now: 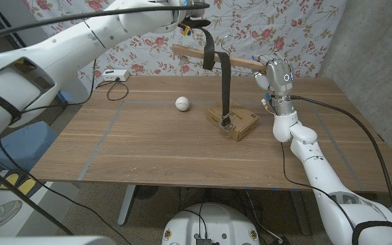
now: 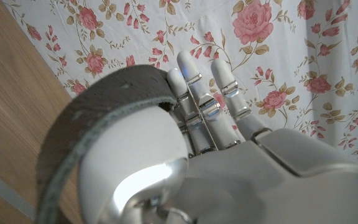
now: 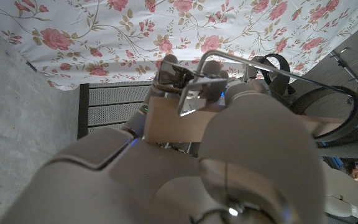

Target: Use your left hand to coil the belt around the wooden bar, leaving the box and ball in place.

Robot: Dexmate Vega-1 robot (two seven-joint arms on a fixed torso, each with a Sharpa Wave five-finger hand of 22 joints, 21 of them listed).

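Winding is underway: my left hand (image 1: 190, 22) grips the belt (image 1: 224, 75), already looped over the wooden bar (image 1: 194, 52) clasped in my right hand (image 1: 275, 73). Next wrap must lift the tail off the box (image 1: 233, 120), sparing the ball (image 1: 182, 103).

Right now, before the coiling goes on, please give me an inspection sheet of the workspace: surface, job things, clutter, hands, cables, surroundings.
Surface: wooden table, with faint grey lines across it.
Job's things: wooden bar held up in the air; dark belt draped over it, its end hanging down to the cardboard box; white ball on the table, left of the box.
Clutter: small white device at the far left edge.
Hands: left hand raised, holding the belt's upper end; right hand grips the bar's end.
Cables: black cable along the right arm; another by the white device.
Surroundings: floral curtain behind the table.
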